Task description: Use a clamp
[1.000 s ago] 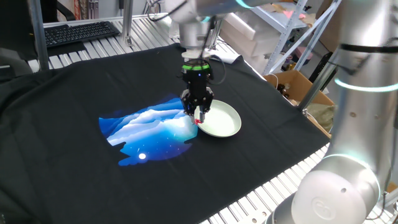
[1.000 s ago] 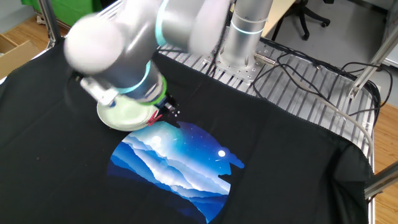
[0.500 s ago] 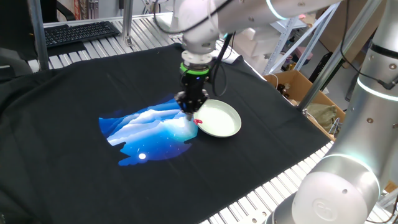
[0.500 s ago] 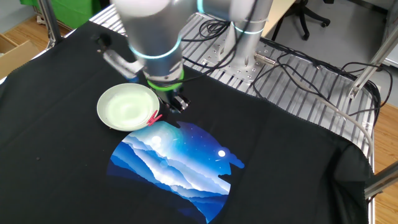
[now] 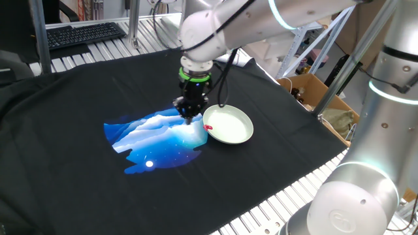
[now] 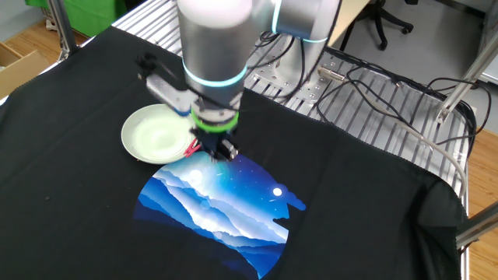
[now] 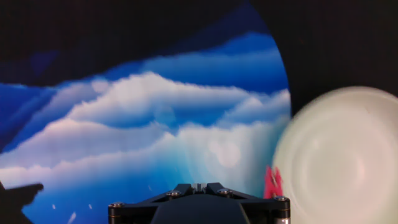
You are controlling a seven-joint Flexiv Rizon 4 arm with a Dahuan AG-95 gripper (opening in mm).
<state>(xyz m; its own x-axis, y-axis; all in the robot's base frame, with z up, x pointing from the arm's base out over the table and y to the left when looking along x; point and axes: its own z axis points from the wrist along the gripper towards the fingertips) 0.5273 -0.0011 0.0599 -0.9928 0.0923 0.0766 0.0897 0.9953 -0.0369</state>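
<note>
The clamp (image 5: 208,127) is a tiny red clip at the pale green plate's (image 5: 232,134) rim, on the side towards the blue print. It also shows in the other fixed view (image 6: 192,146) and in the hand view (image 7: 272,182). I cannot tell whether it grips the rim. My gripper (image 5: 189,112) hangs low over the print's edge, just left of the clamp and apart from it; in the other fixed view the gripper (image 6: 222,152) is to the clamp's right. Its jaws look closed together and hold nothing. The plate (image 6: 156,134) (image 7: 348,149) holds nothing else.
A black cloth with a blue and white mountain print (image 5: 157,137) covers the table. A keyboard (image 5: 81,32) lies at the back left. A cardboard box (image 5: 313,91) stands off the right edge. Cables and slotted metal (image 6: 373,85) lie beyond the cloth.
My gripper has moved away from the plate's rim, out over the blue print. The red clamp has stayed at the plate's rim, free of the fingers.
</note>
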